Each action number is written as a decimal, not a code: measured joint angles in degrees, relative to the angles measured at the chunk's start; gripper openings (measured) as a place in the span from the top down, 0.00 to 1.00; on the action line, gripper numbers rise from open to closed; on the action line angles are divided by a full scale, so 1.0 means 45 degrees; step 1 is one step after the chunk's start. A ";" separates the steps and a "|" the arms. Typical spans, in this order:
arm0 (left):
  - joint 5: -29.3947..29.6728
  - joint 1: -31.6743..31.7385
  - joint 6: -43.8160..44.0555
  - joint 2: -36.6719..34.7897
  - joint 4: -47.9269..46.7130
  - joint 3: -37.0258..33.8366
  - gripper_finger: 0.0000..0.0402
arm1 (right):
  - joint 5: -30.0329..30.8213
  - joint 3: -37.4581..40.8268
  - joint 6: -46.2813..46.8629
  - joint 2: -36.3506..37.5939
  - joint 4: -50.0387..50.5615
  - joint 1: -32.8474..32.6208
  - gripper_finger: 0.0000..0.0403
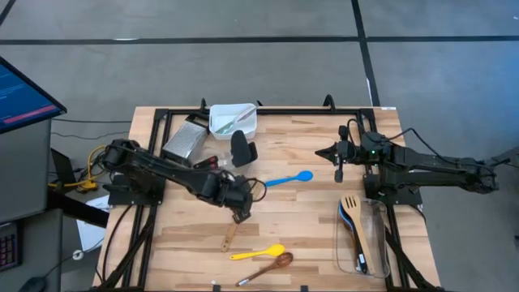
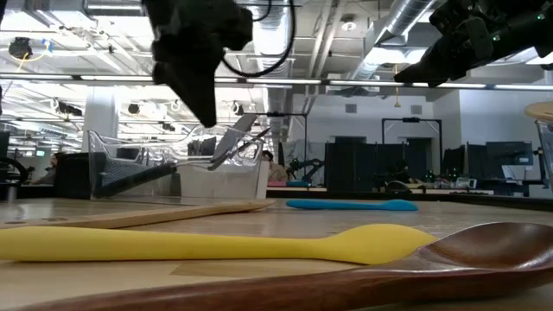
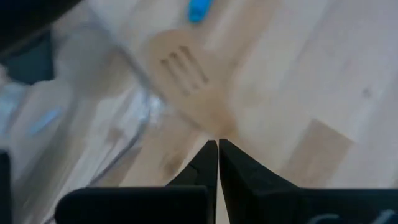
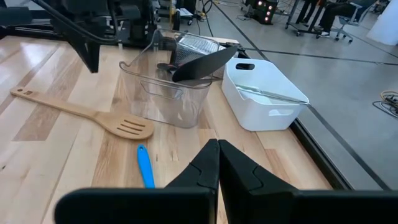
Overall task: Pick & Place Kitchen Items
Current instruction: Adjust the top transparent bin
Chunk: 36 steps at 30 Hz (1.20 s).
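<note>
A wooden slotted turner (image 4: pixel 81 111) lies flat on the table; in the high view only its handle (image 1: pixel 229 238) shows below my left arm. My left gripper (image 1: pixel 238 217) is shut and hovers above the turner, clear of it in the low view (image 2: pixel 207 117). The turner's slotted head (image 3: pixel 186 81) shows just beyond the fingertips. A blue spoon (image 1: pixel 289 178), a yellow spoon (image 1: pixel 258 253) and a wooden spoon (image 1: pixel 268 268) lie on the table. My right gripper (image 1: pixel 338 174) is shut and empty, raised over the table's right part.
A clear tub (image 1: pixel 362 235) at the near right holds a wooden turner and dark and blue utensils. Another clear tub (image 4: pixel 165 93) holds a black spatula (image 4: pixel 202 62). A white bin (image 1: pixel 233 119) and a metal grater (image 1: pixel 185 139) stand at the far edge.
</note>
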<state>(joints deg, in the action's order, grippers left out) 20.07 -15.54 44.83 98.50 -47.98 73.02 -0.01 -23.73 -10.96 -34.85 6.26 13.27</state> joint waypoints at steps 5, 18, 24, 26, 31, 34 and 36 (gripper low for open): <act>0.1190 0.0099 0.1216 0.0029 0.0039 -0.0897 0.99 | 0.0000 0.0000 0.0000 0.0000 0.0000 -0.0001 1.00; 0.2292 0.1331 0.1376 0.0044 0.2817 -0.3874 0.99 | 0.0000 0.0000 0.0000 0.0000 0.0000 -0.0002 1.00; 0.3129 0.2345 0.0058 0.0049 0.5474 -0.4590 0.99 | 0.0000 0.0000 -0.0003 0.0000 0.0000 -0.0004 1.00; 0.3165 0.2673 -0.0481 0.0042 0.6410 -0.4897 0.99 | 0.0000 0.0000 -0.0005 0.0000 0.0000 -0.0004 1.00; 0.3140 0.3022 -0.1178 -0.0010 0.7104 -0.5146 0.99 | 0.0000 0.0000 -0.0005 0.0000 0.0009 -0.0004 1.00; 0.3126 0.2792 -0.1160 -0.0111 0.7142 -0.5184 0.99 | 0.0000 0.0000 -0.0012 0.0000 0.0013 -0.0003 1.00; 0.2928 0.2543 -0.0856 -0.0277 0.7310 -0.5194 0.99 | 0.0000 0.0000 -0.0019 0.0000 0.0016 0.0001 1.00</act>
<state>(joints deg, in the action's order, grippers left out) 33.24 -4.09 40.98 97.25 -15.08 49.65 -0.01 -23.73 -11.05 -34.85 6.33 13.28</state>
